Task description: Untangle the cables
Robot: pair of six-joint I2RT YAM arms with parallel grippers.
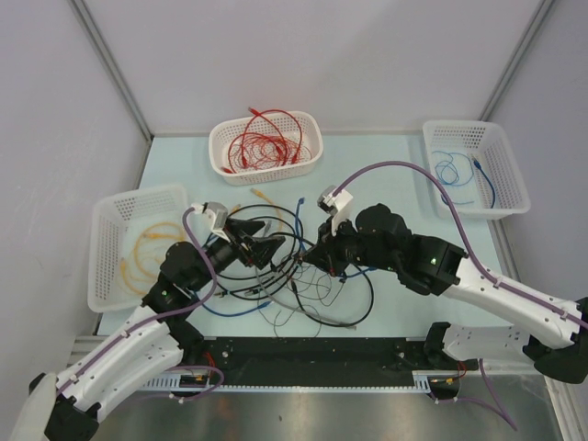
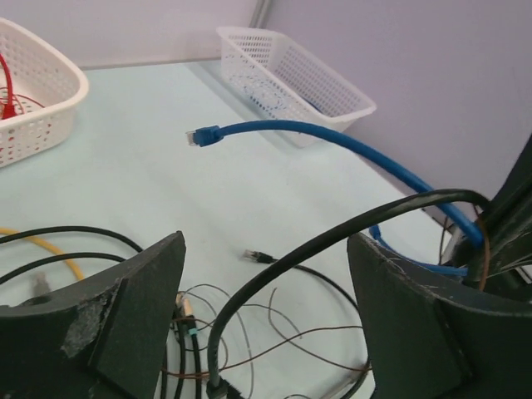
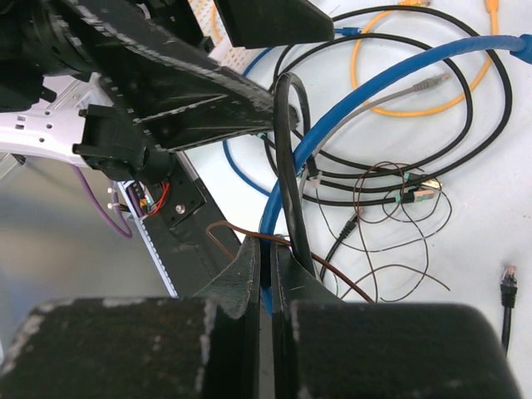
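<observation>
The cables [image 1: 294, 280] lie in a knot of black, blue, grey and thin brown strands on the table [image 1: 386, 184], toward its near edge, right between the two arms. Some sorting looks done. Red ones fill the far basket [image 1: 219, 152], yellow ones the left basket [image 1: 103, 257], and a blue one lies in the right basket [image 1: 507, 156].

The right gripper [image 3: 268, 259] has its fingers pressed together on the blue cable [image 2: 332, 137] and holds it off the table, its plug end sticking out in the air. A black cable [image 2: 332, 230] seems caught in the same pinch, though I can't be sure. The left gripper [image 2: 266, 274] faces it with fingers wide apart, holding nothing, and that black cable arches through the gap.

I'd say they're partway through freeing the blue one. Next, the left would need to close on the black cable and pin it while the right draws the blue one clear toward the right basket.
</observation>
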